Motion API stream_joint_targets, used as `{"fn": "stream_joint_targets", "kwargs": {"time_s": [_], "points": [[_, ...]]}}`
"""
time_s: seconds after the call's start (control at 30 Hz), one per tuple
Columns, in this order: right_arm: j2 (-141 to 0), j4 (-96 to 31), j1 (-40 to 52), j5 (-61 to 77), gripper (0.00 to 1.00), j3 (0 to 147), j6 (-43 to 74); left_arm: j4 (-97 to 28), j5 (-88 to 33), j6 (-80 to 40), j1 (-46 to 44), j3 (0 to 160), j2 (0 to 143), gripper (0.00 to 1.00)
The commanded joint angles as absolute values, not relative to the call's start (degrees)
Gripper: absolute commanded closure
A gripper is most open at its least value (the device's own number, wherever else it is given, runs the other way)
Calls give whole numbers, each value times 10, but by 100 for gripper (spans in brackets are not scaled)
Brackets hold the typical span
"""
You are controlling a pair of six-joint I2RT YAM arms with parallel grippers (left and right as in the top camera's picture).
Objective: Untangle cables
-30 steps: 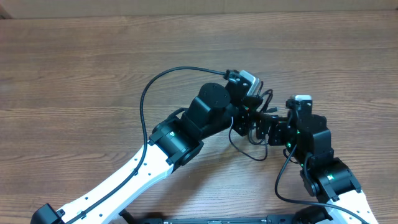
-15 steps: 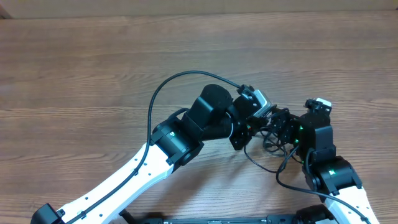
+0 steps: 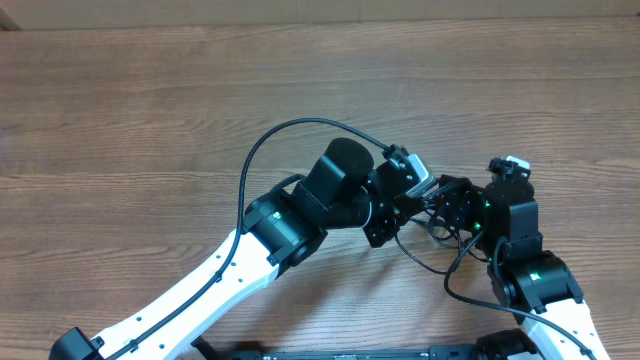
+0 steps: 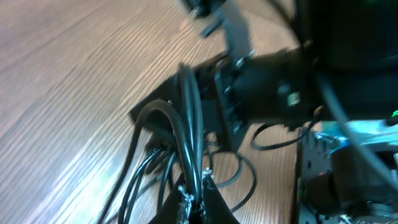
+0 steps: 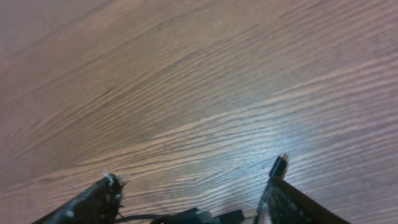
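The cables [image 3: 432, 224] are thin black cords bunched between my two grippers at the right middle of the table, with one loop trailing toward the front [image 3: 418, 256]. My left gripper [image 3: 404, 206] is shut on several of the cords; in the left wrist view its jaws [image 4: 194, 194] pinch them and the cords [image 4: 185, 115] run up and away in loops. My right gripper [image 3: 450, 206] faces the bunch from the right. In the right wrist view its jaws [image 5: 193, 182] are wide open, with a cord and plug [image 5: 208, 216] low between them and a small plug end [image 5: 279, 165] beside the right finger.
The wooden table [image 3: 150, 110] stretches to the left and back, with its far edge at the top [image 3: 300, 24]. The thick black cable of the left arm [image 3: 262, 152] arcs above the table. The right arm's own cable [image 3: 455, 290] loops near the front.
The left gripper has shifted toward the front, the right gripper slightly right, and the cable bunch right and toward the front since a second ago. Little has moved in the last half second.
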State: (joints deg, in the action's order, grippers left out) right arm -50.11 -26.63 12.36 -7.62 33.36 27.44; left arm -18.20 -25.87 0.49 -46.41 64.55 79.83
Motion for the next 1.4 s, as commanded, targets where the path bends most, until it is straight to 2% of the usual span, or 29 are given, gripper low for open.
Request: {"fn": "stream_joint_targets", "kwargs": {"time_s": [0.0,0.1,0.2,0.23,0.43,0.53,0.6,0.7,0.73,0.8,0.9,0.97,1.07,1.1,1.17,1.27,1.37], "points": [[-502,-266,115,-122,24,338,305,-209,-194,17,-461,654,790,96],[-502,-268,115,-124,30,338,305,-230,-162,16,-460,654,790,96],[-502,-269,115,-124,48,338,305,-241,-157,15,-455,654,790,96],[-502,-269,115,-124,51,338,305,-243,-157,15,-453,654,790,96],[-502,-269,115,-127,51,338,313,-275,-144,12,-432,654,790,96],[-502,-269,115,-128,57,338,315,-279,-144,4,-421,654,790,96],[-502,-269,115,-128,64,338,315,-278,-144,-13,-413,654,790,86],[-502,-269,115,-128,76,338,315,-276,-145,-34,-404,654,790,64],[-502,-269,115,-128,79,338,315,-276,-145,-39,-401,654,790,60],[-502,-268,115,-128,86,338,315,-276,-147,-41,-397,654,790,56],[-502,-267,115,-128,91,338,315,-274,-147,-43,-397,654,790,56],[-502,-267,115,-128,91,338,315,-272,-147,-43,-397,654,790,54],[-502,-268,115,-128,90,338,315,-268,-147,-50,-397,654,790,39],[-502,-268,115,-128,87,338,315,-268,-149,-52,-397,654,790,33],[-502,-267,115,-128,73,338,315,-268,-149,-54,-397,654,790,21],[-502,-267,115,-128,46,338,316,-266,-149,-54,-398,654,793,0],[-502,-270,115,-128,34,338,323,-256,-149,-55,-398,654,806,1]]}}
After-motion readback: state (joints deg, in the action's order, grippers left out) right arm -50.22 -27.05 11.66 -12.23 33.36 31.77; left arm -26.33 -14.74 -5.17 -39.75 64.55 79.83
